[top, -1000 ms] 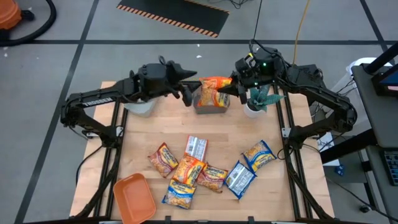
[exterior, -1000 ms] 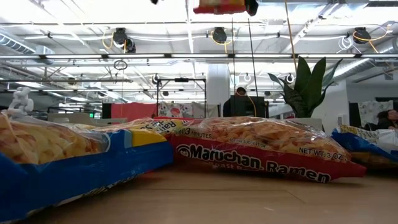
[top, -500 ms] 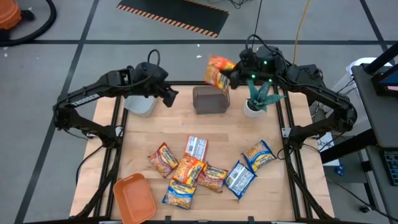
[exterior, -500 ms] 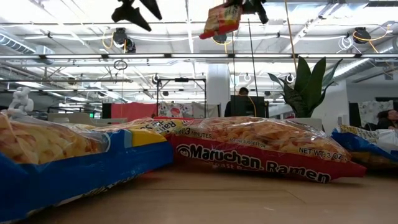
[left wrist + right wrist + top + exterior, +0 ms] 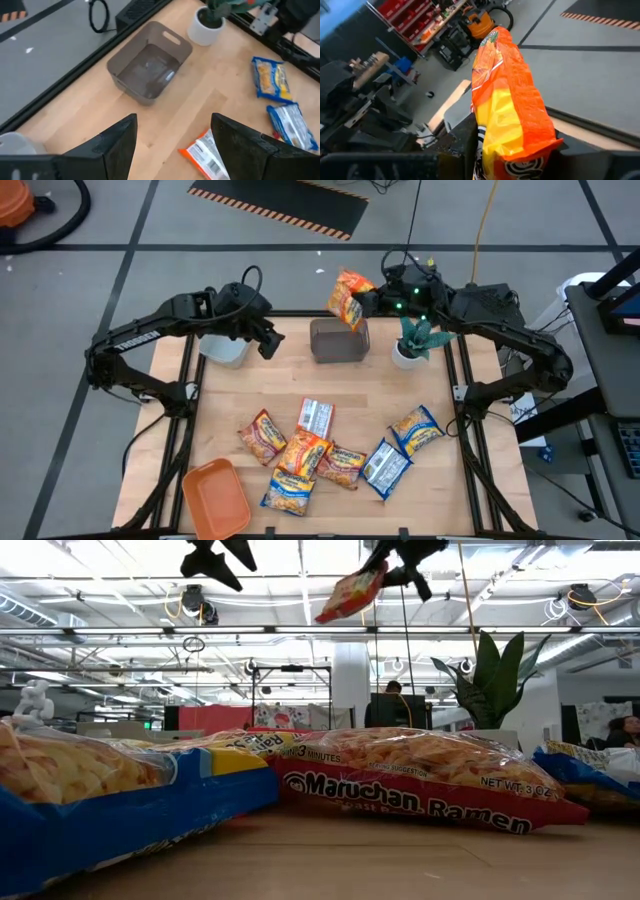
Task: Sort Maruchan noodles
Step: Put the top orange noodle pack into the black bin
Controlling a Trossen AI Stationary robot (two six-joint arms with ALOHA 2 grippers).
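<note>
Both arms are dark, near-black, built of jointed tubular segments with chunky housings at each joint; the left arm (image 5: 150, 340) carries white lettering along its forearm link, too small to read; the right arm (image 5: 500, 320) shows small green lights glowing at its wrist, and thin black cables loop above both wrists; the left claw (image 5: 172, 145) ends in two broad, flat, matte-black fingers (image 5: 117, 145) with angular, wedge-like tips; the right claw (image 5: 362, 302) is likewise black, and in the low view its fingers read as pointed dark silhouettes.
</note>
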